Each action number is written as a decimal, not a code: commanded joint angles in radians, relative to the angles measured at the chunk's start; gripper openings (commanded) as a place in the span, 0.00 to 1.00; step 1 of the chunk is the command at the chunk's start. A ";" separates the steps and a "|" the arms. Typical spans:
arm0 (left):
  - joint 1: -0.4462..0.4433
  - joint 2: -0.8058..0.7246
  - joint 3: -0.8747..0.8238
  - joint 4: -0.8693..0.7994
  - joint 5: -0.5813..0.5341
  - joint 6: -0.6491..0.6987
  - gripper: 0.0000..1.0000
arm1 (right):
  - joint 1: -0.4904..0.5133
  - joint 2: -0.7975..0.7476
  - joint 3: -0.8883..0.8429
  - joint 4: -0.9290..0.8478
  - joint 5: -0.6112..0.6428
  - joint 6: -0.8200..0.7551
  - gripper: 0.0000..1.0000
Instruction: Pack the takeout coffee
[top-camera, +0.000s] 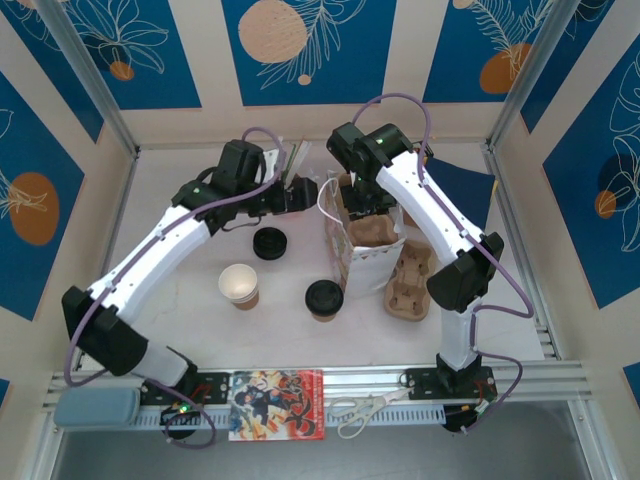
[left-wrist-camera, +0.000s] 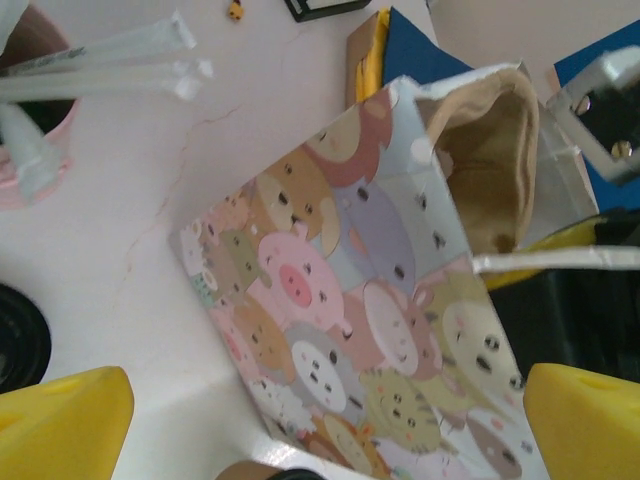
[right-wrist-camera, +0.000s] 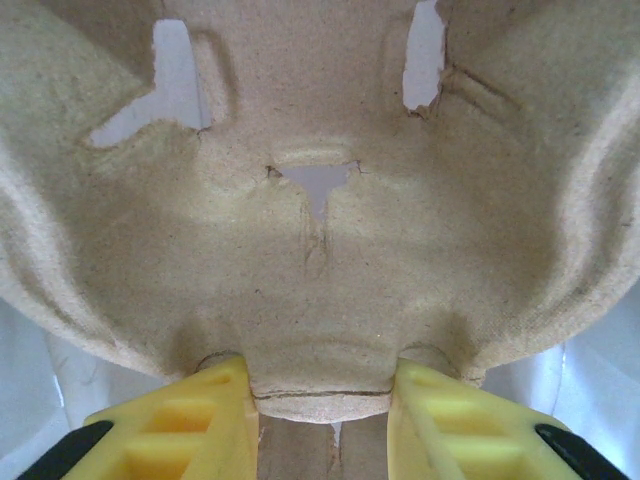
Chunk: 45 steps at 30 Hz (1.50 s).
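The takeout coffee (top-camera: 238, 285), an open kraft-brown paper cup with a pale inside, stands on the table left of centre, well away from both grippers. My right gripper (right-wrist-camera: 320, 400) is shut on the edge of a brown pulp cup carrier (right-wrist-camera: 320, 230) and holds it in the mouth of the animal-print paper bag (top-camera: 365, 250). In the top view the right gripper (top-camera: 358, 200) hangs over the bag's opening. My left gripper (left-wrist-camera: 325, 420) is open beside the bag (left-wrist-camera: 380, 320), its yellow fingers (left-wrist-camera: 60, 425) spread wide with nothing held; from above, the left gripper (top-camera: 297, 195) sits at the bag's left edge.
A brown cup with a black lid (top-camera: 323, 298) stands in front of the bag. A loose black lid (top-camera: 270, 243) lies behind the coffee. A second pulp carrier (top-camera: 410, 283) lies right of the bag. A pink cup of straws (left-wrist-camera: 30, 150) stands behind. Scissors (top-camera: 365, 408) and a magazine (top-camera: 277, 403) lie on the front rail.
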 joint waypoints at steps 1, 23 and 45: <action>0.012 0.060 0.083 0.030 0.029 0.036 1.00 | 0.008 -0.023 0.027 -0.008 -0.029 -0.004 0.34; 0.036 0.334 0.297 -0.012 0.025 0.029 1.00 | 0.008 -0.021 -0.001 0.007 -0.042 -0.008 0.34; 0.073 0.395 0.375 -0.033 -0.033 -0.008 1.00 | -0.003 -0.064 -0.088 0.025 -0.046 -0.013 0.34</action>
